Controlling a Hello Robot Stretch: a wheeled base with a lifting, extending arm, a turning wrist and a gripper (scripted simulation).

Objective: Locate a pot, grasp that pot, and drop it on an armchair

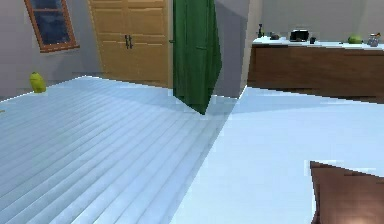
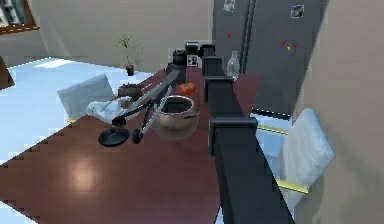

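A round metal pot (image 2: 178, 116) with side handles stands on the dark red-brown table (image 2: 80, 185). My arm rises as a dark bar from the bottom edge, and the gripper (image 2: 130, 128) reaches down and left from its far end. Its thin fingers (image 2: 148, 98) end just left of the pot, beside a flat black pan (image 2: 112, 138) lying on the table. I cannot tell whether the gripper holds anything. A corner of a brown table (image 1: 347, 195) appears at the forward view's bottom right.
White chairs (image 2: 84, 95) (image 2: 302, 150) stand at the table's left and right sides. A red round thing (image 2: 187, 88), a bottle (image 2: 233, 66) and a potted plant (image 2: 127, 55) sit farther back, the plant before a plain wall, left of a grey fridge (image 2: 265, 50). Ahead lie bare floor, a green door (image 1: 197, 50) and a counter (image 1: 315, 68).
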